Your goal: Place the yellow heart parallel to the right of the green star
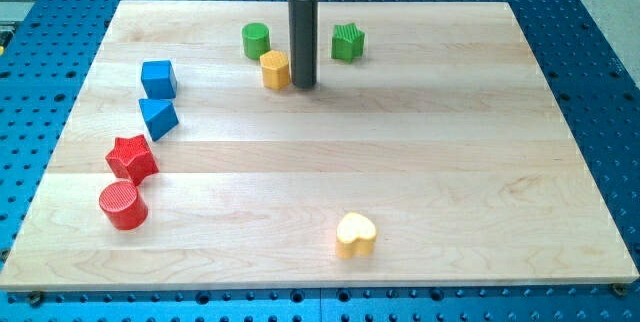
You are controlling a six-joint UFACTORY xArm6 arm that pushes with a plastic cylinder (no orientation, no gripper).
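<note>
Moving just right of the yellow hexagon point(275, 68), my tip point(304, 86) is between it and the green star point(347, 42). No gripper is fitted. The yellow heart point(355, 235) lies well apart, near the table's point(450, 162) bottom edge.

Stood on a wooden board point(420, 142): green cylinder point(256, 40) at eleven o'clock, yellow hexagonal block point(275, 68) just beside it; blue cube point(158, 79) and blue triangle point(158, 118) at nine; red star point(132, 158) and red cylinder point(123, 205) at eight.

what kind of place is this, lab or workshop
Likely a robotics lab bench: a wooden board on a blue perforated mounting table, small coloured blocks such as the yellow heart, and my tip beside a yellow block.
</note>
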